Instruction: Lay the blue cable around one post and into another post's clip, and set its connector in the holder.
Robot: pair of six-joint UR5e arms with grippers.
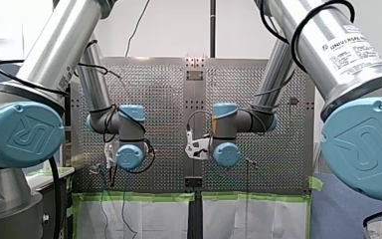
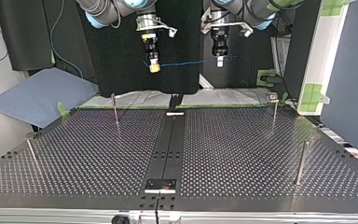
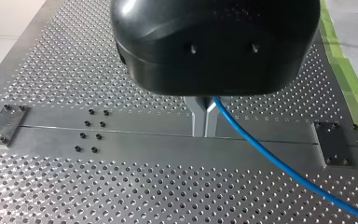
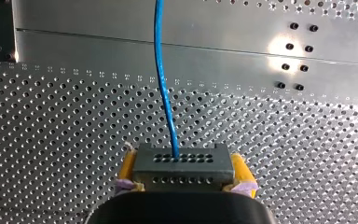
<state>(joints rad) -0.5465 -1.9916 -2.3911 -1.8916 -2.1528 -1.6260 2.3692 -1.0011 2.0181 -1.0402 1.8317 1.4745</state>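
Up over the far edge of the desk, at twelve o'clock in the top view, both arms are hanging side by side. The blue cable is stretching between them in the air, well clear of the perforated surface.

My right arm's end effector is clenching the connector. In the right wrist view that dark block, with its rows of small holes, is sitting squarely between the yellow pads. The cable is leaving the block's face and running away ahead of the fingers.

My left arm's end effector is pinching the cable itself. In the left wrist view the two metal fingers are pressing together on it just below the black housing, and the blue line is trailing off to one side over the desk.

Down on the desk in the top view, thin uprights are standing well apart from the cable:
- A post at eleven o'clock.
- A second post at one o'clock, carrying a small block on top.
- A third post at three o'clock.
- A fourth post at nine o'clock.

A dark plate is lying on the centre strip at six o'clock.
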